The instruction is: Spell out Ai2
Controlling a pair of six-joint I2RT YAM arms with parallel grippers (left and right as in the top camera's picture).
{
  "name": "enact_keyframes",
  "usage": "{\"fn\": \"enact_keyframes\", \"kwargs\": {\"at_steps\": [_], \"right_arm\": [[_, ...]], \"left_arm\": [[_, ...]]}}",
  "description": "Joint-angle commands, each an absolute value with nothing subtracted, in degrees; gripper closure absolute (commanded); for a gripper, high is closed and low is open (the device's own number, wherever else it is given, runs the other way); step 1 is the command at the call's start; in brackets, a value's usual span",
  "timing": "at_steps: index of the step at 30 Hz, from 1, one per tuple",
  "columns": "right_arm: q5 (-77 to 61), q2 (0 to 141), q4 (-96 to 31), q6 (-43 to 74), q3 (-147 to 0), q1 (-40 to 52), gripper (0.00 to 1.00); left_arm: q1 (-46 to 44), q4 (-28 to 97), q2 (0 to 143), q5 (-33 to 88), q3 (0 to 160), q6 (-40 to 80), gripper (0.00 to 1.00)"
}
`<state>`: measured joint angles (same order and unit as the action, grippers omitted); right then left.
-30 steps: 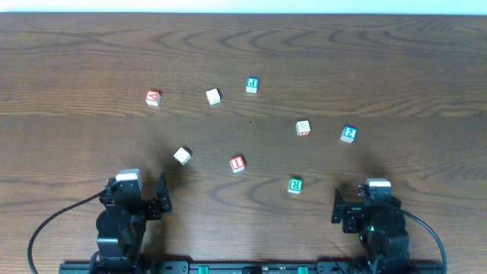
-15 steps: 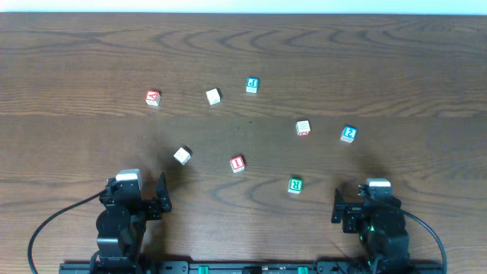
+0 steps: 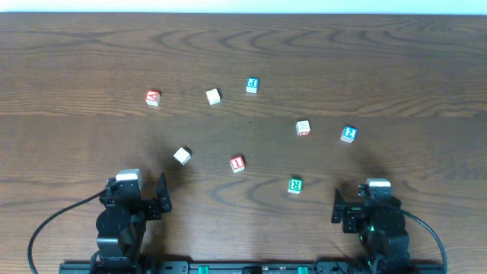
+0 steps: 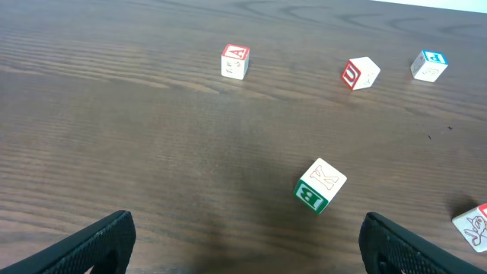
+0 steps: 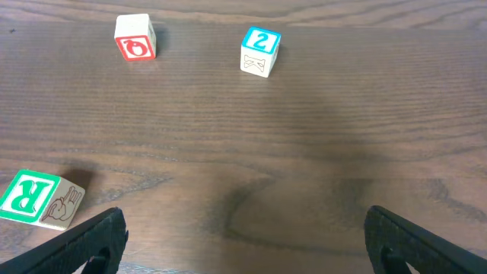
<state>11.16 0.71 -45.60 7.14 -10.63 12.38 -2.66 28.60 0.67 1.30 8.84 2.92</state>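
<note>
You've got left hand [image 4: 247, 232] and right hand [image 5: 247, 228] both spread apart. On counter [image 3: 76, 46], from I cube [image 3: 237, 163]: A cube [image 3: 153, 97] at 10 o'clock, 2 cube [image 3: 348, 134] near 3 o'clock.

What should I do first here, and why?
Probably reach the right hand forward toward the blue 2 cube. It and the left hand are open and empty, the red A cube and red I cube lie apart, and the 2 sits nearly straight ahead with no cube between.
</note>
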Motion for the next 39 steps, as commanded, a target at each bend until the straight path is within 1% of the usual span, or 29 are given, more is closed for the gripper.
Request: {"fn": "enact_keyframes", "kwargs": {"at_steps": [1, 31, 33, 36, 39], "right_arm": [[10.9, 0.3, -45.6, 6.8, -10.1, 11.6, 0.01], [10.8, 0.3, -44.6, 6.9, -10.1, 11.6, 0.01], [9.1, 0.3, -40.0, 9.5, -10.1, 11.6, 0.01], [4.3, 0.3, -33.3, 17.4, -10.1, 11.6, 0.0], [-1.0, 0.3, -32.7, 24.5, -10.1, 11.6, 0.01]], "left_arm": [[-2.4, 28.5, 0.2, 1.5, 7.9, 2.7, 0.05], [-2.4, 28.5, 0.2, 1.5, 7.9, 2.7, 0.05], [-2.4, 28.5, 0.2, 1.5, 7.9, 2.7, 0.05], [-2.4, 28.5, 0.2, 1.5, 7.9, 2.7, 0.05], [-2.4, 28.5, 0.2, 1.5, 7.9, 2.7, 0.05]]}}
